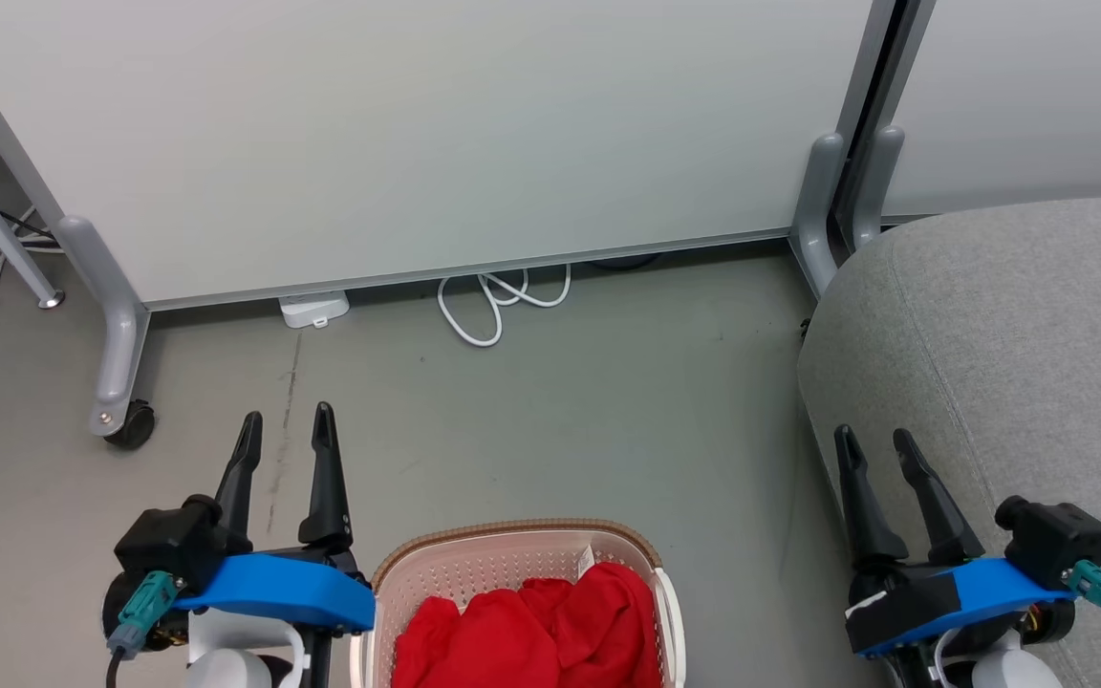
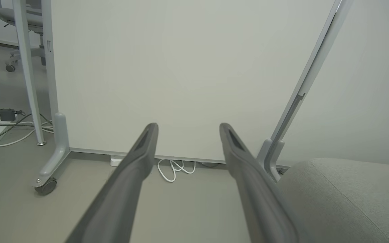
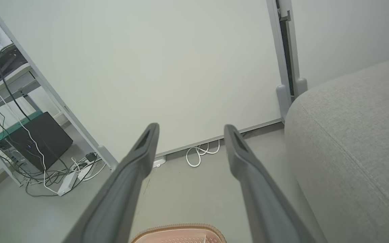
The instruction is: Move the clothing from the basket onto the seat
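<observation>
Grey seat [image 1: 1009,325] on the right, basket [image 1: 512,531] near centre on the floor.
Red clothing [image 1: 531,631] lies heaped inside the basket; the left gripper [image 1: 288,420] and right gripper [image 1: 875,438] flank it, each with fingers fully spread, gripping and touching nothing.

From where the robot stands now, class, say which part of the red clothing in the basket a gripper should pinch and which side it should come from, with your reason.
Pinch the clothing at its raised fold, the highest hump, coming straight down from above. The basket walls ring the heap, so sideways entry looks blocked. The open left gripper sits closest and probably suits best.
</observation>
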